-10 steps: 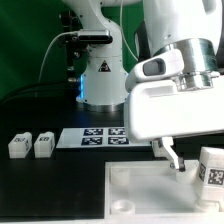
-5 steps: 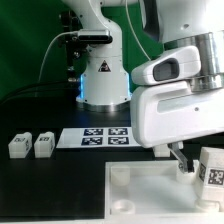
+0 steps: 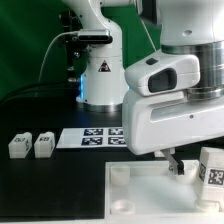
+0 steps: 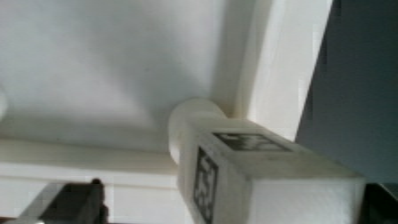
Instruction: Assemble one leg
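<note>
Near the worktop's front corner on the exterior view's right, the leg (image 3: 211, 168) stands on the white panel (image 3: 140, 192), just beside the gripper (image 3: 174, 162); the gripper is open

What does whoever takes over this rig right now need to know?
Gripper: low over the white panel, toward the exterior view's right. It is open, and nothing is clearly held.
Nearest leg: upright at the panel's right end, beside the gripper. Whether it is seated in a socket cannot be told.
Outer leg and inner leg: on the table, to the exterior view's left of the marker board.
Done: no leg confirmed fitted.
Left: probably grasp the nearest leg and fit it into a corner socket.
</note>
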Tool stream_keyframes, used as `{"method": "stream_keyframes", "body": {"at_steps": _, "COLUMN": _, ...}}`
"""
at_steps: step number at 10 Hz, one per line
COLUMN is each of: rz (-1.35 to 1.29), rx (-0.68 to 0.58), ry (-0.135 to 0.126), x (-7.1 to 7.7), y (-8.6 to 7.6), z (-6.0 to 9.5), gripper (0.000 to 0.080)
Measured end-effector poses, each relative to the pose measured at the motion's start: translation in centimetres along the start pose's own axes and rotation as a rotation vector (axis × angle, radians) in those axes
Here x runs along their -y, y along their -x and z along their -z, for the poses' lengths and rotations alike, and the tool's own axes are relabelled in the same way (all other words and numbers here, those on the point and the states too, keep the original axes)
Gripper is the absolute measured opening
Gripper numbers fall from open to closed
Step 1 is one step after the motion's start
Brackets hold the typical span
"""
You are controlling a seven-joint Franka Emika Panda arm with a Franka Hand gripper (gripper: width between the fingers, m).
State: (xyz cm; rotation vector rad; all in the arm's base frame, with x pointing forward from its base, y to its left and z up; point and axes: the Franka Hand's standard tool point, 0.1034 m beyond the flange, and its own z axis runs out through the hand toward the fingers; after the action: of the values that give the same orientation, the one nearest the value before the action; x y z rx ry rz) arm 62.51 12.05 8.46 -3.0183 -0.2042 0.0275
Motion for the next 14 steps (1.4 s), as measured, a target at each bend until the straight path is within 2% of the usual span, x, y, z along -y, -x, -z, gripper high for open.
{"method": "stream_keyframes", "body": {"at_steps": 1, "rz": 0.002, "rx": 0.002, "ry": 0.000, "x": -0.11, "y": 0.10, "z": -0.10, "gripper": 0.0601}}
{"method": "stream_keyframes", "body": {"at_steps": 2, "rz": 0.001, "rx": 0.003, "ry": 0.000, "x": -0.14, "y": 0.12, "z": -0.12, "gripper": 0.0601}}
{"method": "stream_keyframes", "body": {"at_steps": 3, "rz": -0.001, "rx": 0.003, "ry": 0.000, "x": -0.13, "y": 0.13, "z": -0.13, "gripper": 0.0425}}
{"method": "stream_keyframes", "body": {"at_steps": 4, "rz": -0.021, "rx": 0.003, "ry": 0.002, "x": -0.21, "y": 0.15, "z": -0.13, "gripper": 0.0425}}
{"method": "stream_keyframes", "body": {"at_steps": 5, "rz": -0.038, "rx": 0.004, "ry": 0.003, "x": -0.35, "y": 0.17, "z": -0.15, "gripper": 0.0295}}
{"method": "stream_keyframes", "body": {"at_steps": 9, "rz": -0.409, "rx": 0.006, "ry": 0.001, "x": -0.26, "y": 0.16, "z": -0.39, "gripper": 0.0295}}
{"method": "stream_keyframes", "body": {"at_steps": 10, "rz": -0.585, "rx": 0.000, "ry": -0.004, "x": -0.43, "y": -0.50, "z": -0.33, "gripper": 0.0295}}
{"method": "stream_keyframes", "body": {"at_steps": 12, "rz": -0.922, "rx": 0.025, "ry": -0.014, "x": -0.52, "y": -0.62, "z": -0.38, "gripper": 0.0294}}
{"method": "stream_keyframes", "body": {"at_steps": 14, "rz": -1.318, "rx": 0.048, "ry": -0.088, "x": -0.53, "y": -0.59, "z": -0.56, "gripper": 0.0294}}
